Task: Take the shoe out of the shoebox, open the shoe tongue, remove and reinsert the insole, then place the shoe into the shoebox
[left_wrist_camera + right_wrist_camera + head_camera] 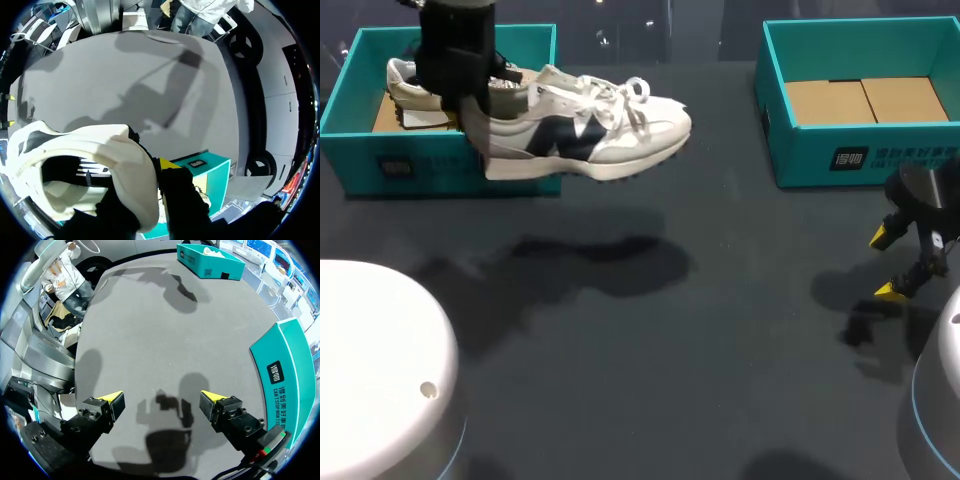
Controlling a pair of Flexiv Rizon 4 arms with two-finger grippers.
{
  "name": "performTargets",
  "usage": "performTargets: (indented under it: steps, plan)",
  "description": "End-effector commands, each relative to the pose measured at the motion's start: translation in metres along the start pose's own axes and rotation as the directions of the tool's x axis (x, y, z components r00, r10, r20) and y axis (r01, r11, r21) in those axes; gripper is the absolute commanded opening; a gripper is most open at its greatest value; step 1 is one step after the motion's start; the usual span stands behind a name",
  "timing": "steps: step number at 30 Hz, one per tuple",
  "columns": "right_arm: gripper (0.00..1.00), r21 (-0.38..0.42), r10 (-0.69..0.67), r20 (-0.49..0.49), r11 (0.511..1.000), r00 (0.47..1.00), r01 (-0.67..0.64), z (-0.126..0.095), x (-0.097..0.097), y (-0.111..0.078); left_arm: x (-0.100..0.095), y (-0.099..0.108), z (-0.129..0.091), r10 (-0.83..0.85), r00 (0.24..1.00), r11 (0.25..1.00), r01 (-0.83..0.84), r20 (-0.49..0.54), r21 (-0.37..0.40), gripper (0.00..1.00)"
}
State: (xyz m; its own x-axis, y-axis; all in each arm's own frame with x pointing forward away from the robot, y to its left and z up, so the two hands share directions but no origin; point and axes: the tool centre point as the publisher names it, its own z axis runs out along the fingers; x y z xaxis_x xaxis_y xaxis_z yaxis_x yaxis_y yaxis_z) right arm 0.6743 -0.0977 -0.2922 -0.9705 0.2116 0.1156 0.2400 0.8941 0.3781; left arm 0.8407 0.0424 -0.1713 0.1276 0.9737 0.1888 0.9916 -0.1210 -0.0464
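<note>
A white sneaker with a dark navy side mark (590, 130) hangs in the air, toe to the right, just beside the left teal shoebox (440, 170). My left gripper (475, 112) is shut on its heel collar. In the left wrist view the heel opening (100, 165) fills the space at the gripper (145, 185), one finger outside and one inside. A second shoe (405, 85) lies in that box. My right gripper (887, 265) stands open and empty, low over the table at the right, seen wide apart (162, 400) in its own view.
A second teal box (860, 155) (285, 370) with a cardboard floor stands at the back right, close beside my right gripper. White rounded arm bases (370, 370) sit at the front corners. Dark table stretches between the boxes.
</note>
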Motion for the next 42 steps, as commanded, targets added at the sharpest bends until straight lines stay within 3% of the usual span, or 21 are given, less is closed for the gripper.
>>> performTargets:
  steps: [1, 8, 20, 25, 32, 42]
  plan:
    - [1.00, 0.002, 0.000, 0.003, 1.000, 1.000, 0.000, 0.000, 0.002, 0.000, -0.034, -0.022, 0.000, 0.010, 0.999, 0.999, -0.011, -0.031, -0.045, 0.00]
    - [1.00, 0.002, 0.000, 0.003, 1.000, 1.000, 0.000, 0.000, 0.002, 0.000, -0.088, -0.058, 0.006, 0.033, 0.999, 0.999, -0.034, -0.033, -0.024, 0.00]
    - [1.00, 0.002, 0.000, 0.003, 1.000, 1.000, 0.000, 0.000, 0.002, 0.000, -0.088, -0.058, 0.006, 0.033, 0.999, 0.999, -0.034, -0.033, -0.024, 0.00]
    - [1.00, 0.002, 0.000, 0.003, 1.000, 1.000, 0.000, 0.000, 0.002, 0.000, -0.122, -0.074, 0.043, 0.070, 0.997, 0.997, -0.071, -0.039, -0.015, 0.00]
    - [1.00, 0.002, 0.000, 0.003, 1.000, 1.000, 0.000, 0.000, 0.002, 0.000, -0.163, -0.075, 0.077, 0.042, 0.999, 0.999, -0.043, -0.029, -0.015, 0.00]
    - [1.00, 0.002, 0.000, 0.003, 1.000, 1.000, 0.000, 0.000, 0.002, 0.000, -0.191, -0.078, 0.116, -0.024, 0.999, 0.999, 0.022, -0.040, -0.040, 0.00]
